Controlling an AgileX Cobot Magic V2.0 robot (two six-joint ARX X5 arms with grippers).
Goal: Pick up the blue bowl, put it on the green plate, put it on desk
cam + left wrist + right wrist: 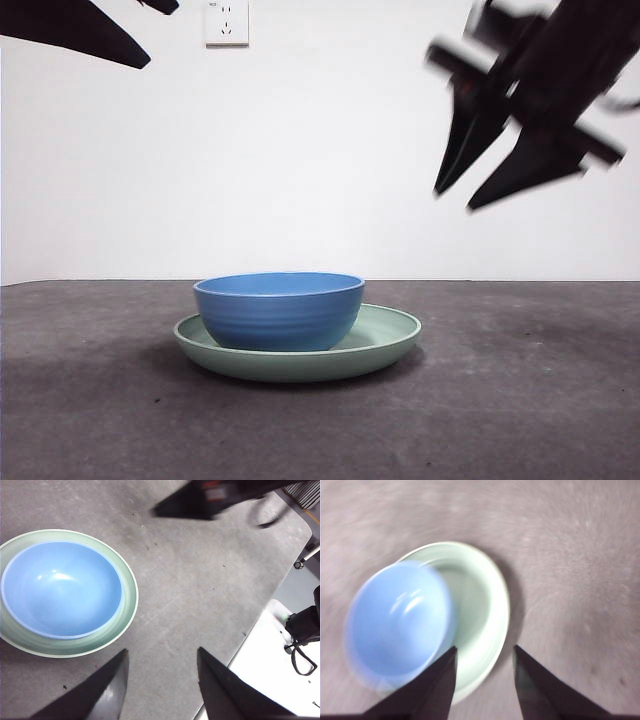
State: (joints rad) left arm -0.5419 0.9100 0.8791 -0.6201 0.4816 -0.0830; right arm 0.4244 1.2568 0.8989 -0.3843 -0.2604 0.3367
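The blue bowl [278, 310] sat inside the green plate [390, 335], off-centre toward one side of it, and both rested on the desk [520, 400]. The right gripper [495, 165] hung high above and to one side of the pair, its jaws parted and holding nothing; its wrist view looked almost straight down on the bowl, so it seemed the nearer arm for a lift. The left gripper [161, 672] waited, also spread and empty. There were one bowl, one plate and two grippers.
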